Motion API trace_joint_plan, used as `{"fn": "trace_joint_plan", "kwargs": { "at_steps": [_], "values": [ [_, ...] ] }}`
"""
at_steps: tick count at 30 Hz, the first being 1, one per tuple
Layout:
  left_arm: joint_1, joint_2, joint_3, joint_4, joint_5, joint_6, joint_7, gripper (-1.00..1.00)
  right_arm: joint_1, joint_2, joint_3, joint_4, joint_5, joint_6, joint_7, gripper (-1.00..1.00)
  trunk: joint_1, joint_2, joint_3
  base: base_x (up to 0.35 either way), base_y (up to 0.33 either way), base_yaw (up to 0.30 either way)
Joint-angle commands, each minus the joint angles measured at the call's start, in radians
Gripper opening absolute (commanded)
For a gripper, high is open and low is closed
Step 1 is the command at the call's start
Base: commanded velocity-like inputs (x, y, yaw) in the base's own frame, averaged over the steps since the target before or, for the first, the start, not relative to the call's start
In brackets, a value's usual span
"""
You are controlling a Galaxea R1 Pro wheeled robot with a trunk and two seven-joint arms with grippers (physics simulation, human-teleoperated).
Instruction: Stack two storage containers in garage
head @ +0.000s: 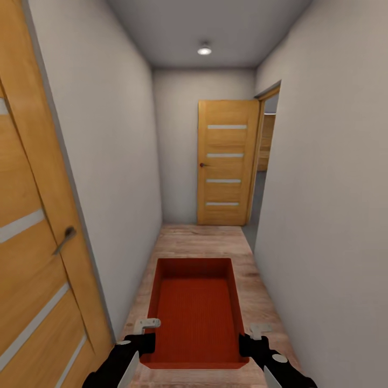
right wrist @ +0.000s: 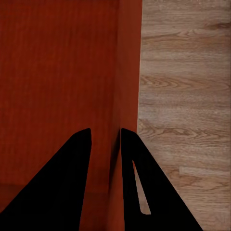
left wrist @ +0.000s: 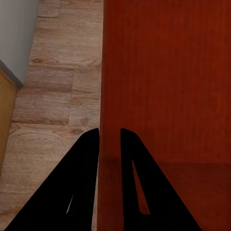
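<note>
A narrow white-walled corridor is running ahead over a wood plank floor (head: 215,237), with a wooden door (head: 227,161) standing at the far end beside an open doorway on the right and another door (head: 37,226) close on the left. The robot is carrying one bin (head: 195,312) low in front of it, open side up and empty, near the view's bottom edge above the planks.

The left gripper (head: 141,337) is pinching the bin's left wall near its near corner, one finger inside and one outside; the right gripper (head: 252,339) is clamping the right wall the same way. Both forearms are reaching forward and slightly inward from below.

Carrying this well probably means keeping both grips level and evenly spaced so the thin walls are not twisting, and steering centred, since the walls are crowding both sides.
</note>
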Motion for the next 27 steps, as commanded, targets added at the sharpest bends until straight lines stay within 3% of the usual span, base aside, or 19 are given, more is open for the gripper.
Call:
{"fn": "trace_joint_plan", "kwargs": {
  "at_steps": [1, 27],
  "values": [
    [-0.001, 0.034, 0.016, 0.000, -0.015, 0.007, 0.011, -1.00, 0.000, -0.007, 0.030, -0.002, -0.008, -0.003, 0.009, -1.00, 0.001, -0.001, 0.000, 0.329, -0.027, 0.000],
    [0.000, 0.034, 0.016, 0.000, -0.015, 0.007, 0.012, -1.00, 0.000, -0.007, 0.030, -0.002, -0.008, -0.003, 0.009, -1.00, 0.001, -0.001, 0.000, 0.329, -0.080, -0.032]
  ]
}}
